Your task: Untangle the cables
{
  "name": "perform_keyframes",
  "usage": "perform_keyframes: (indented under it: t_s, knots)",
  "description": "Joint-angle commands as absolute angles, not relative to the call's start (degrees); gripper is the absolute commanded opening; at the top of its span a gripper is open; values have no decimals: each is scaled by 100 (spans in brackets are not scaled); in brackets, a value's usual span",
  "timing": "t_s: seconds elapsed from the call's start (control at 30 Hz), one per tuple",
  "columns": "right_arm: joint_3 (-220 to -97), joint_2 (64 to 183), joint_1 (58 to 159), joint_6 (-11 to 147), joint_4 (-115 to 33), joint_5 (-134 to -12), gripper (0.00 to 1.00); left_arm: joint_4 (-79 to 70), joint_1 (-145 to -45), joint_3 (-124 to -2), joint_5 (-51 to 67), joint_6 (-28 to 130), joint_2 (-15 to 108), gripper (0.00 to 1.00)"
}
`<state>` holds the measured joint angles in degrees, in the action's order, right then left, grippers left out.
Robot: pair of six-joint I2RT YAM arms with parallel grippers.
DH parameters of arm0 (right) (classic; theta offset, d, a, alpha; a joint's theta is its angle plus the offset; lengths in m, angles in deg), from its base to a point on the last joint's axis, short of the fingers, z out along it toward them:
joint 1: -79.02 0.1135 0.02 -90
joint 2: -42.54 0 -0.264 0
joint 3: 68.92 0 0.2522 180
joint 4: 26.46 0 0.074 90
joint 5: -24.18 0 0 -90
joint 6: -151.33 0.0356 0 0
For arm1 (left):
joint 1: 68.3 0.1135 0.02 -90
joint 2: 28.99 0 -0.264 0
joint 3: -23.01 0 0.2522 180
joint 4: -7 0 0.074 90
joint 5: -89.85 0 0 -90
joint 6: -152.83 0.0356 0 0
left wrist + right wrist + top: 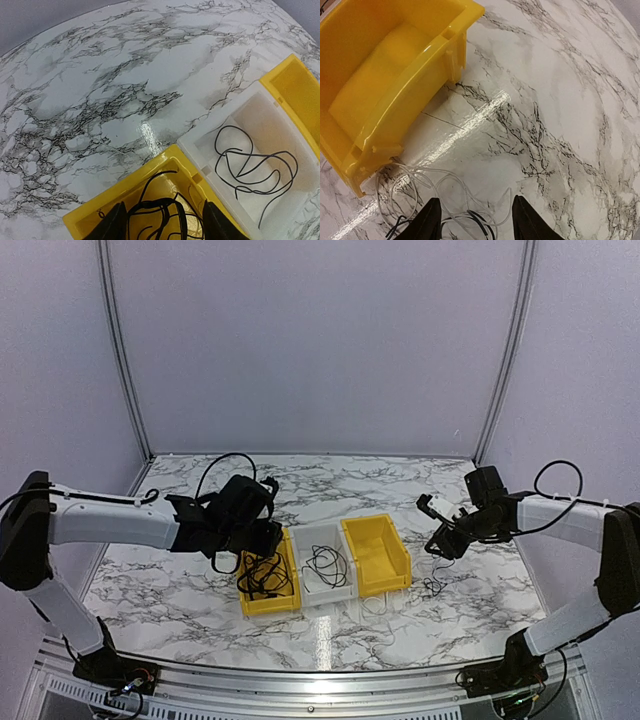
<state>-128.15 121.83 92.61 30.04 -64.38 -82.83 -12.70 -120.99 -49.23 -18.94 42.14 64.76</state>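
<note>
A tangle of thin black cables (264, 578) lies in the left yellow bin (270, 608). My left gripper (256, 540) hovers over that bin's far end, open and empty. In the left wrist view the gripper (165, 227) straddles those black cables (167, 207). One black cable (325, 565) lies looped in the white bin (322, 598); it also shows in the left wrist view (239, 172). A pale whitish cable (420, 175) and a black cable (482, 220) lie mixed on the table by the right yellow bin (385, 75). My right gripper (476, 225) is open just above them.
The three bins stand side by side mid-table: left yellow, white, and the empty right yellow bin (376, 555). The small cable heap (432, 586) lies right of the bins. The marble table (180, 570) ends at a metal rail at the near edge.
</note>
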Motion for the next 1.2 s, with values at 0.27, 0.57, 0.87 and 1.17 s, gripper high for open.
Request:
perform_keyframes:
  t_s: [0.27,0.57,0.87,1.17]
  knots:
    - [-12841,11793,9225,2785,-6401,-7957,45,-1739,-12268,-5392,-2303,4409,5508,59]
    - [-12811,11745,9177,2530,-6709,-7647,47,-1221,-12674,-5482,-1991,4608,5446,58]
    - [-13014,12204,9173,2784,-6693,-8097,43,-1099,-12793,-5525,-1875,4571,5775,55]
    - [-13023,12299,9097,2810,-6706,-8213,28,-1004,-12807,-5559,-1840,4588,5868,54]
